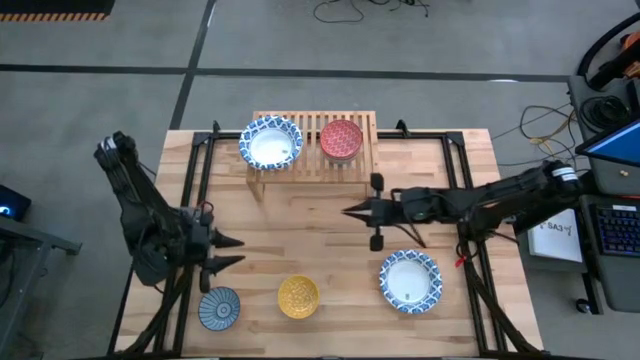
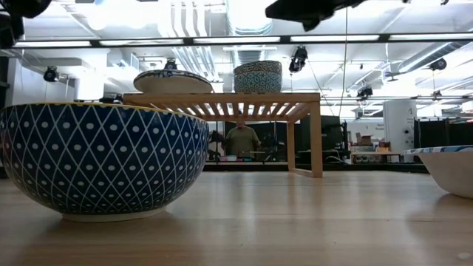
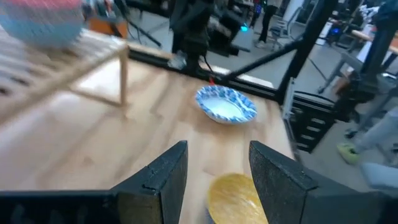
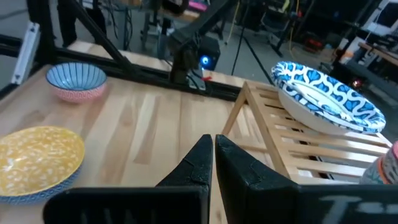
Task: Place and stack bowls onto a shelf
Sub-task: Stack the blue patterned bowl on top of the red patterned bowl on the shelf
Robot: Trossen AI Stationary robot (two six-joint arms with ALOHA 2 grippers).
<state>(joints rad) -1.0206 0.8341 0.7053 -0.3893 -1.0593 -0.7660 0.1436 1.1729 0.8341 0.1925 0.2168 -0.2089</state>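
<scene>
Hovering: left tool point(image 1: 238, 251) released, right tool point(image 1: 347, 211) clenched empty; no legible writing.

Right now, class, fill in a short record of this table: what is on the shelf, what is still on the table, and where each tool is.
On shelf: white blue-rimmed bowl at its left end; red bowl beside it, on the shelf
On table: grey-blue bowl, yellow bowl, second white blue-rimmed bowl
Left tool: open, empty, above the grey-blue bowl's side of the table
Right tool: shut, empty, mid-table in front of the shelf
</scene>
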